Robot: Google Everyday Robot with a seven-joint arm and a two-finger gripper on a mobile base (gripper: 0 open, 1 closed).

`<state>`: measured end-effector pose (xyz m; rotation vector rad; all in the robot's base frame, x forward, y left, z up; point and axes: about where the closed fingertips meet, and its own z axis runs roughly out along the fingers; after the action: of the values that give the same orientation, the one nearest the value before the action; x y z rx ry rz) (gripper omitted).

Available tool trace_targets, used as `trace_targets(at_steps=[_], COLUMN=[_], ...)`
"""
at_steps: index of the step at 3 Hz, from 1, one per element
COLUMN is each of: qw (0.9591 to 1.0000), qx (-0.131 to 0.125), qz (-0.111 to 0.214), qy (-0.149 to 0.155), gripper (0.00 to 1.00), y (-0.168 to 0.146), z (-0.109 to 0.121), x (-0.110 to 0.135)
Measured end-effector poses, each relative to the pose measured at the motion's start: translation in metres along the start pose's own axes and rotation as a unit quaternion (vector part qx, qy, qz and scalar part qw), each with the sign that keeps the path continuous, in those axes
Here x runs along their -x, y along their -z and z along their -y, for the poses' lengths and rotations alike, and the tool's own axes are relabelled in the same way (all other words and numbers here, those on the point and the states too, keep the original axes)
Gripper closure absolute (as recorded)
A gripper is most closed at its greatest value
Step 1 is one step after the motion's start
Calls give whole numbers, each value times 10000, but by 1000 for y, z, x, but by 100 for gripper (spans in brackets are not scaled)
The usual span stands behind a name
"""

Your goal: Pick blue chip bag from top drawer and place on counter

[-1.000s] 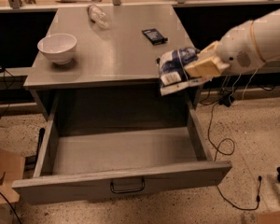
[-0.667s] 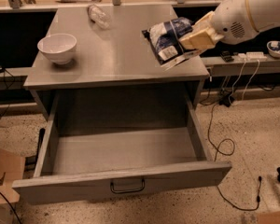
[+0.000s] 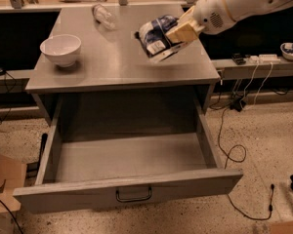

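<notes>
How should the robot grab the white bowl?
By its rim, from straight above: the white bowl sits upright and open, so its thin edge can be pinched. The pincer is busy over the counter, holding the blue chip bag.

We read no text. The blue chip bag (image 3: pixel 155 37), in the gripper (image 3: pixel 175 37) over the desk (image 3: pixel 112 65), shows an illegible label.

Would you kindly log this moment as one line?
gripper: shut on blue chip bag | position: over counter | top drawer: open | placement: pending
</notes>
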<state>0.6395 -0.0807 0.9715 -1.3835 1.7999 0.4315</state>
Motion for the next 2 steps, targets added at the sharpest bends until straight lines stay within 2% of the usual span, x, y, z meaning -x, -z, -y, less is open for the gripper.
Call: trace_targets(at_steps=[1,2], qw=[9995,9977], qx=[325,657], qz=[27,13], qy=[-60,-145], gripper=[100,82], y=[-39,-76], z=[2,-1], x=[2,0])
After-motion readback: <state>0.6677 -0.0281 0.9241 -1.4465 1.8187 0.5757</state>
